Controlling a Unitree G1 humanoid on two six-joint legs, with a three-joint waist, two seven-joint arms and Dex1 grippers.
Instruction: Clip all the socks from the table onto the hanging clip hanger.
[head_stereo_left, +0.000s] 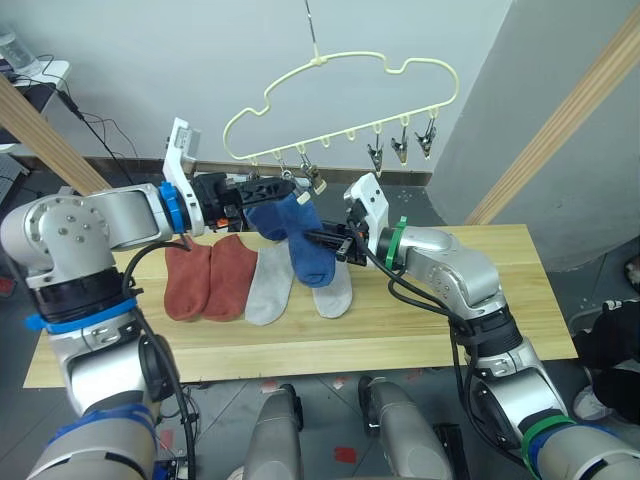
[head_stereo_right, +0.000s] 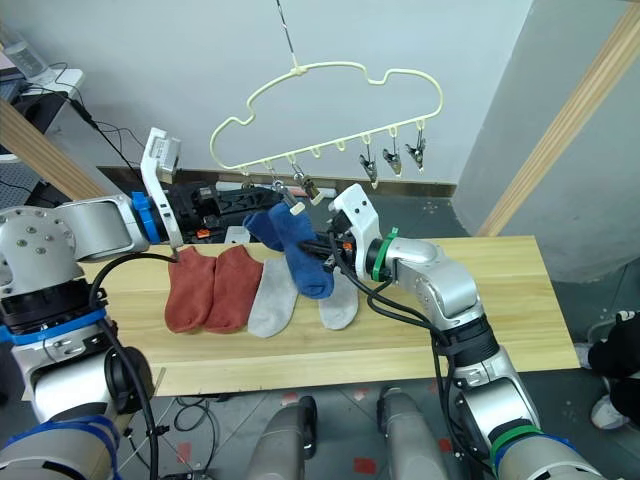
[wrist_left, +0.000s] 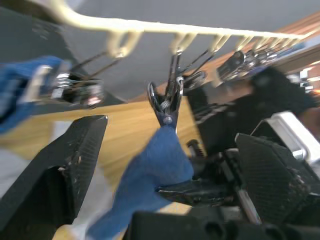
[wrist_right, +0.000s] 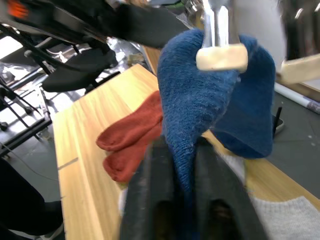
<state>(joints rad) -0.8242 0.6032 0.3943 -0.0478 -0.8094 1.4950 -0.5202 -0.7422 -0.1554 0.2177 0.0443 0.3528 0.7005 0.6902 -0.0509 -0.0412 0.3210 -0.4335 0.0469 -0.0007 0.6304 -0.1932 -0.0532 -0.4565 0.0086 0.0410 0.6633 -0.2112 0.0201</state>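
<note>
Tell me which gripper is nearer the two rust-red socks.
Left. The left gripper hovers high up at the hanger's clips, behind and to the right of the rust-red socks; the right gripper is farther along, past the grey sock, clamped on a blue sock.

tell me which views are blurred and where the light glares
Left wrist view: motion blur smears the hanger and outer clips; the middle clip biting a blue sock is sharper. Right wrist view: the right claw shut on that sock is soft, and the near clip glares white. Eye views: sharp and evenly lit, with soft shadows under the socks on the table.
</note>
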